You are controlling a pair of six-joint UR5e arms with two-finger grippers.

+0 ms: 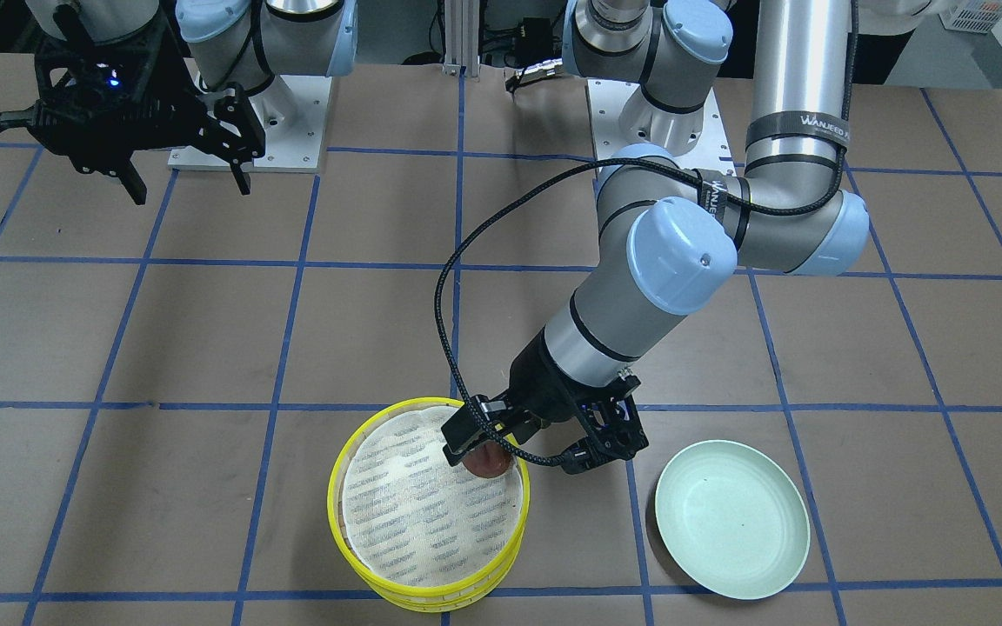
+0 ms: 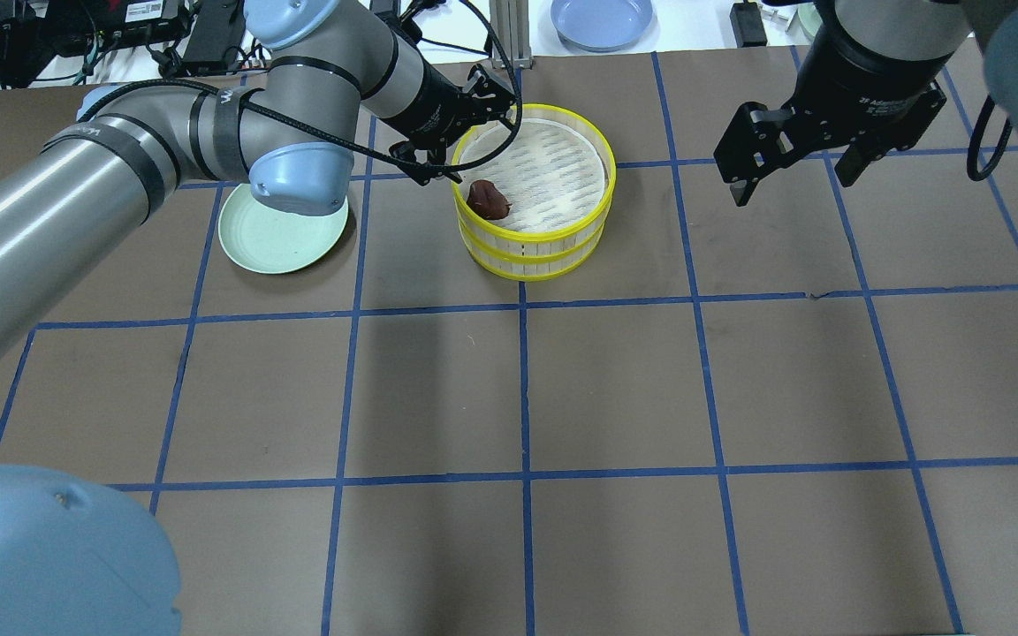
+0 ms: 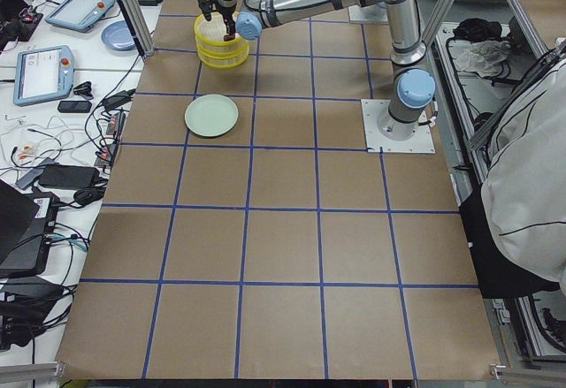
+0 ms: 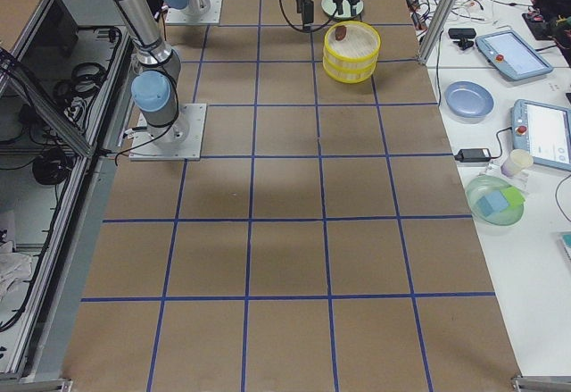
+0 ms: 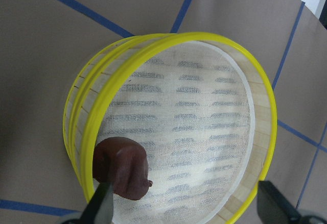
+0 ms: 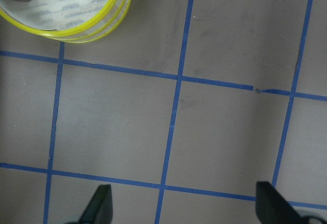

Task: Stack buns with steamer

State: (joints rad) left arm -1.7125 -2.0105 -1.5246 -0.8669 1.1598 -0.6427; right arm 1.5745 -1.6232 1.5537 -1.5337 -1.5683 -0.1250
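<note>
Read across the overhead view from its left side.

1. The mint plate (image 2: 284,238) sits on the counter (image 2: 438,389) just beside the steamer and carries nothing.

2. The left fingers (image 5: 99,206) hang over the near-left rim of the steamer, spread wide and gripping nothing. The fingers are above the brown bun, clear of it.

3. The brown bun (image 2: 489,199) lies on the cloth liner of the top tier, close to the rim and not centred.

4. The steamer (image 2: 527,250) is two yellow-rimmed tiers, one stacked on the other. The cream bun shows in no view. It may sit in the lower tier, but this cannot be confirmed.

5. The right fingers (image 6: 99,203) hover well apart from the steamer, also spread and empty.

Likely faults from this position:

- Bun dragged. A soft bun may cling to a finger if touched. A sideways retreat could roll it toward the rim or out of the tier.
- Tier displaced. The fingers are well above the rim. A sideways move once they are lowered could knock the upper tier off the lower one.
- Cable snag. The black cable (image 1: 438,296) loops down beside the wrist and crosses the rim. It could hook the rim and tug the stack.

A straight vertical retreat appears safest
</note>
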